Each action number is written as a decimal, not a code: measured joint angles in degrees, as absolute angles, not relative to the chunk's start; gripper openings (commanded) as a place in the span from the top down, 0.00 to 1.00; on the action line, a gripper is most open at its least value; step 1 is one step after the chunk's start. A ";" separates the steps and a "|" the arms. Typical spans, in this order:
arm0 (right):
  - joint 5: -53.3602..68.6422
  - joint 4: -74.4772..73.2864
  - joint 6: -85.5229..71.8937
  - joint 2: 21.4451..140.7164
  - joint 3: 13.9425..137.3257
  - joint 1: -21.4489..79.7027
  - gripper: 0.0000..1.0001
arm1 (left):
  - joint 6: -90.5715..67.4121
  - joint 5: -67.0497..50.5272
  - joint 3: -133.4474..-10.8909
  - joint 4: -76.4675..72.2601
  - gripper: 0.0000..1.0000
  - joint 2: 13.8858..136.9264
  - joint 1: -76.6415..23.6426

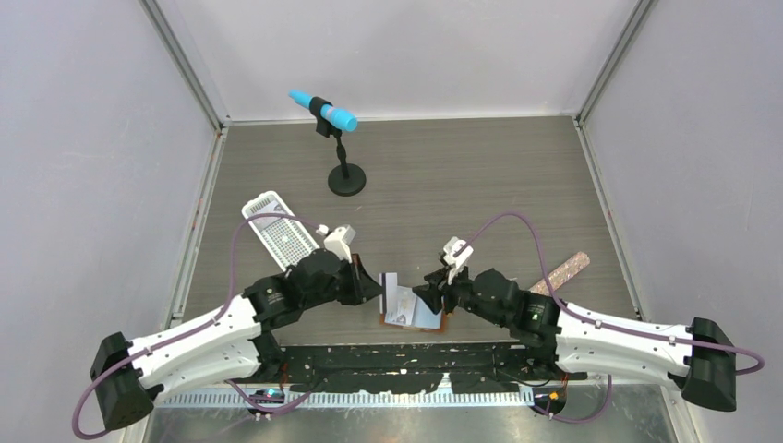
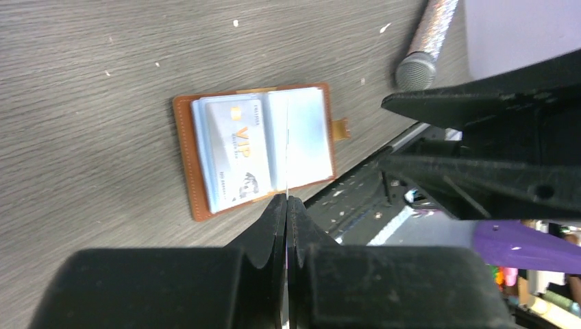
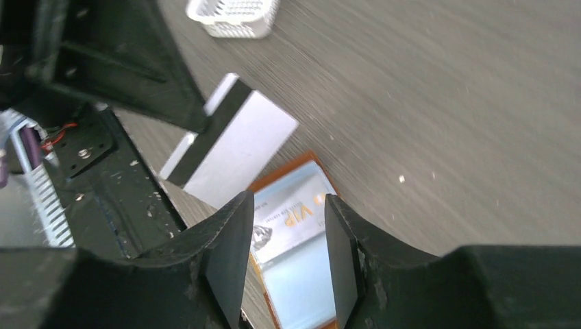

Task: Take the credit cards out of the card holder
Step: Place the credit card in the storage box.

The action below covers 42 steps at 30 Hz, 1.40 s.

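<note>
Your left arm (image 1: 212, 337) reaches inward toward centre. The left claw (image 2: 286, 200) is clamped tight on one credit card (image 3: 236, 144), held edgewise. Your right arm (image 1: 600, 337) mirrors it. The right claw (image 3: 288, 205) stands parted, tilted downward, gripping nothing.

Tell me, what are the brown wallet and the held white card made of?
The card holder looks like leather or imitation leather: matte tan, with a small tab. The card in the left gripper looks like thin stiff plastic: smooth white, black stripe along one edge.
</note>
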<state>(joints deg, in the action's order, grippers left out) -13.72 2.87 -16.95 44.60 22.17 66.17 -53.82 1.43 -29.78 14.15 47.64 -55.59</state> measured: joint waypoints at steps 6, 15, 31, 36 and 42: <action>-8.21 14.02 1.08 40.32 18.61 69.69 0.43 | -59.90 1.32 -33.19 17.43 1.00 43.97 -55.57; -6.83 20.60 20.99 41.93 16.69 74.32 0.38 | -74.43 1.93 -31.35 18.68 1.00 41.25 -55.51; -8.19 21.41 33.23 47.97 16.69 79.75 0.35 | -83.81 3.14 -31.11 19.16 1.00 42.46 -55.48; -12.60 21.96 34.24 51.99 16.86 81.06 0.56 | -85.03 3.29 -30.72 19.05 1.00 42.46 -55.48; -18.20 23.75 34.22 54.04 17.41 81.87 0.94 | -85.67 3.75 -29.71 17.80 0.93 42.04 -55.31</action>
<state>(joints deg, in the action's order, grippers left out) -18.20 23.75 34.22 54.04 17.41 81.87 -85.67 3.75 -29.71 17.80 42.04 -55.31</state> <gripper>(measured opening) 0.176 0.008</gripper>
